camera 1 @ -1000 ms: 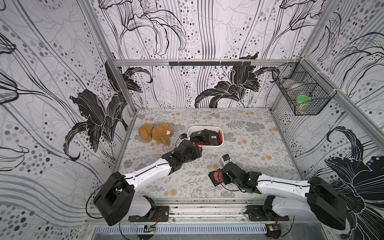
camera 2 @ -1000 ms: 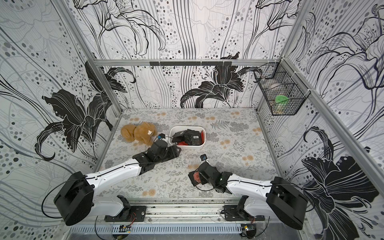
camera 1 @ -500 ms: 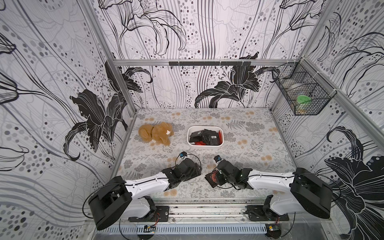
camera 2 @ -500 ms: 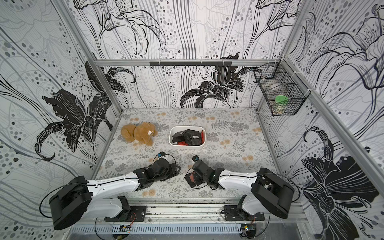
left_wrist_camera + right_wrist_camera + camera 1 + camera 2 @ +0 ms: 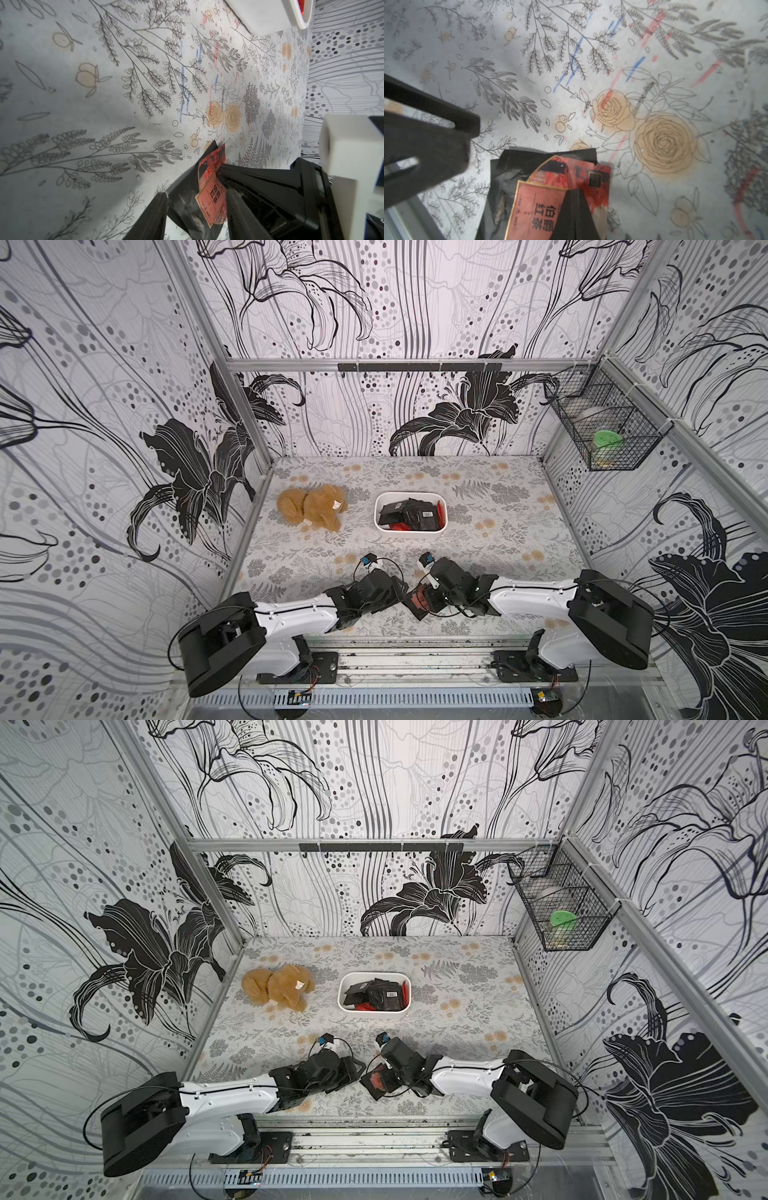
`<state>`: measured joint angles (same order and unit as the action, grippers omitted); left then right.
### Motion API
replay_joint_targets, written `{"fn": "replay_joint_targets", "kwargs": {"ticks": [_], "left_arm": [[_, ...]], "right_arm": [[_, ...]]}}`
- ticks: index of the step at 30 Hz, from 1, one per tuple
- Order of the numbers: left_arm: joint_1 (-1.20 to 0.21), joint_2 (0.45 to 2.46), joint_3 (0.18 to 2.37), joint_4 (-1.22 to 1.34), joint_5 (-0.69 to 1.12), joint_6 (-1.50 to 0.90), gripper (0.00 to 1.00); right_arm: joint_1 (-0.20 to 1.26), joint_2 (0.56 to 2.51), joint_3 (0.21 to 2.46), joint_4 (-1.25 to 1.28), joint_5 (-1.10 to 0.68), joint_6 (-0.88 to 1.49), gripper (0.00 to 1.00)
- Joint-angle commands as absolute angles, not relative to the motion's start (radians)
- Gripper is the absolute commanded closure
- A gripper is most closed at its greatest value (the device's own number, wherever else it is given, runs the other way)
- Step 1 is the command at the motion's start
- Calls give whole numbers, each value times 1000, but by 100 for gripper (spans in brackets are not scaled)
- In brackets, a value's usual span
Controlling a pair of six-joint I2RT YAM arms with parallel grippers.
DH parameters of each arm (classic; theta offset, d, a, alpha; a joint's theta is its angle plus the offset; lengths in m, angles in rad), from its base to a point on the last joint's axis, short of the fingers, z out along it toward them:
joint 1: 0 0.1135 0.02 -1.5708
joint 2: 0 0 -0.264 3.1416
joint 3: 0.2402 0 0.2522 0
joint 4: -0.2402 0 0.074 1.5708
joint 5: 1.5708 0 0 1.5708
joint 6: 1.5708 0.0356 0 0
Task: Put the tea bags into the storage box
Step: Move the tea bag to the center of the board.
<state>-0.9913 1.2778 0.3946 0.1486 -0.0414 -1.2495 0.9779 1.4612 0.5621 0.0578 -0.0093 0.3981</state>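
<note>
The right pincer [image 5: 572, 195] is pinched shut on a red tea bag [image 5: 548, 199]. The left pincer [image 5: 196, 203] is half open, with nothing between its fingers. The storage box [image 5: 410, 536] sits far ahead of both.

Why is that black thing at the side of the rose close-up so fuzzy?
Right wrist view: the left claw is blurred, probably too near the lens, while the red tea bag reads sharper. Left wrist view: the storage box rim looks soft too.
</note>
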Motion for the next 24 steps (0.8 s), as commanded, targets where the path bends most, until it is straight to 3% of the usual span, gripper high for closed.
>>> {"fn": "replay_joint_targets", "kwargs": {"ticks": [1, 6, 24], "left_arm": [[-1018, 1296, 363, 240, -51, -1322, 53], [-1045, 1338, 317, 369, -43, -1397, 56], [-1081, 1425, 319, 459, -69, -1467, 59]], "right_arm": [[986, 1487, 569, 21, -26, 376, 100], [988, 1491, 572, 21, -26, 377, 100], [988, 1493, 572, 21, -28, 377, 100]]}}
